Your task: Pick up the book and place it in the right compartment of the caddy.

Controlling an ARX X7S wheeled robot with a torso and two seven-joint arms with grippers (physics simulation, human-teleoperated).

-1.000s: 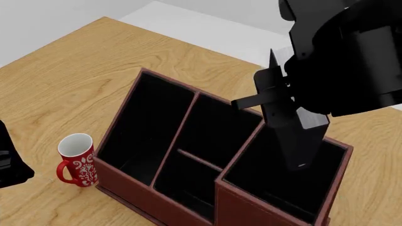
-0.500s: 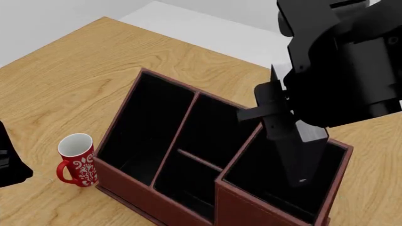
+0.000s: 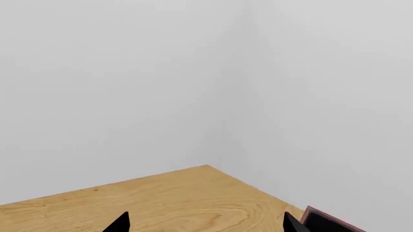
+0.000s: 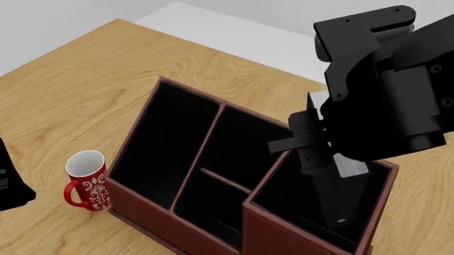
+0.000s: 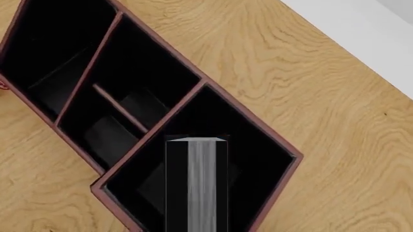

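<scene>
- The caddy [image 4: 177,223] stands on the table [image 4: 78,90], towards its right half.
- A mug [image 4: 86,179] stands on the table just beside the caddy's left wall, near its front corner.
- The right compartment [image 4: 280,204] is at the caddy's front right; the long section lies at the left, the split middle section between them.
- The book [image 4: 333,191] stands upright, lowered into the right compartment, under the right gripper [image 4: 312,143].

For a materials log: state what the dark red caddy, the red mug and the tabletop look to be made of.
Dark red-brown rectangular caddy: looks like leather or leatherette, matt, with black lining; the render leaves this open.
Small red mug with white pattern: apparently glazed ceramic, judging by its smooth white interior.
Light wooden tabletop: wood or wood veneer, showing clear grain lines and a satin finish.
</scene>
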